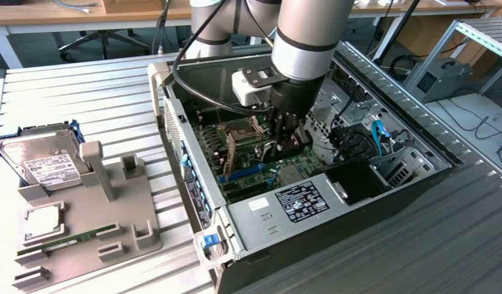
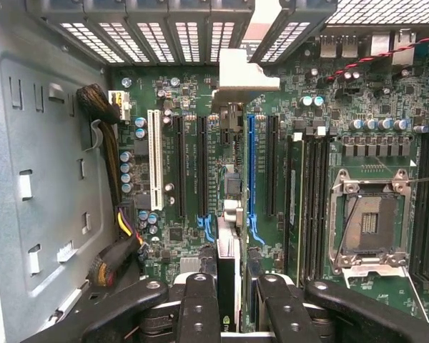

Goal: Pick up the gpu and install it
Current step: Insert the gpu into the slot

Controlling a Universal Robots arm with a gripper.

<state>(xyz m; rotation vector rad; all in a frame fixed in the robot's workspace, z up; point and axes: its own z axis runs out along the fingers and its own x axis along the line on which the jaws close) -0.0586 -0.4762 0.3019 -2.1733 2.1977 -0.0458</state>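
The gripper (image 2: 229,300) is down inside the open computer case (image 1: 414,131), closed on the top edge of the gpu (image 2: 227,246), which it holds edge-on and upright above the motherboard (image 2: 357,107). The card's silver bracket (image 2: 247,71) is still short of the case's rear slot openings, and its lower edge hangs just beside the blue slot (image 2: 251,168), between it and the black slot (image 2: 201,168). Risk, as judged: if the card descends off-line it could strike the board or the slot wall rather than seat; a tilted card may jam at the bracket. The nearby cable bundle (image 2: 107,107) appears clear of the card.
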